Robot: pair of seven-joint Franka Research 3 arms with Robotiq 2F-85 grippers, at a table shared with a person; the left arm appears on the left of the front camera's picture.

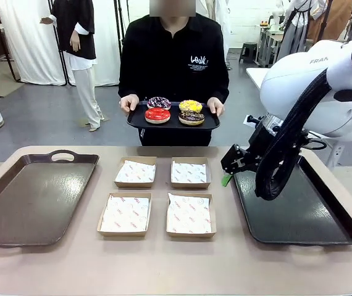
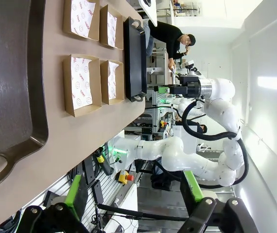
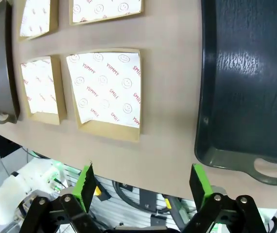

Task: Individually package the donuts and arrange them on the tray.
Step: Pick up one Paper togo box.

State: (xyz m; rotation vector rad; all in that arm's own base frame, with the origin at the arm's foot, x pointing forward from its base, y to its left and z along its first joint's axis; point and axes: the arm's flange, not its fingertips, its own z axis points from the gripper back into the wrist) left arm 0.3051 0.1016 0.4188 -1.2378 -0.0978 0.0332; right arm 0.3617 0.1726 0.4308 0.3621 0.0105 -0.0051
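The right arm (image 1: 312, 86) is cased in smooth white rounded shells, with grey lettering on the upper link. A black ribbed cable (image 1: 281, 154) is looped along it. The right gripper (image 3: 142, 187) is built black, its fingers (image 3: 86, 184) faced with green pads and fixed with small screws. The left gripper (image 2: 133, 191) is made alike. The person (image 1: 173, 61) is dressed in a black long-sleeved top marked with small white print.

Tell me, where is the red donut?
In the front view, the red donut sits on the small black tray the person holds beyond the table, left of the chocolate donut and in front of the dark sprinkled donut.
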